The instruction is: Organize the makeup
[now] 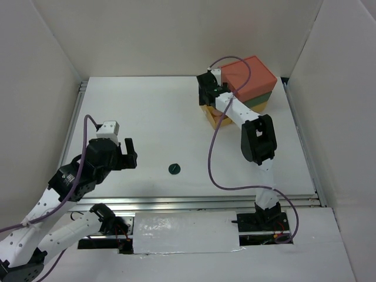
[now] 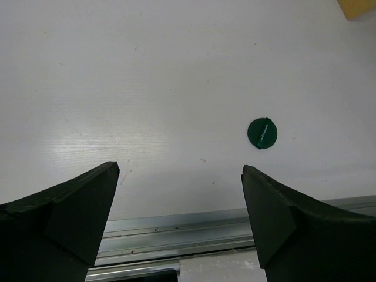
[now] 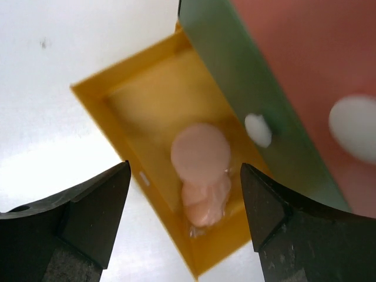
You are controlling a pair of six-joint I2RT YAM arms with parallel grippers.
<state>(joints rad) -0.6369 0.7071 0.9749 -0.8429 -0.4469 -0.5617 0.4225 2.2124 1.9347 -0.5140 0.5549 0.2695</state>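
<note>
Table [image 1: 147, 111] bears green disc [image 1: 174, 168]; drawer [image 3: 106, 97] holds compacts [image 3: 200, 154]; left tool [image 2: 180, 169], right tool [image 3: 185, 167] wide.

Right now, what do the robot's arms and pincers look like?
The left arm and right arm are white box-like links with black joints, each trailing a thin purple cable. The left pincer and right pincer each have two matte black wedge-shaped fingers.

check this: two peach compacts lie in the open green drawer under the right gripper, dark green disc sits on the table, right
Wrong drawer colour: the right wrist view shows the peach compacts in the open yellow drawer under the right gripper. The dark green disc is on the table.
</note>
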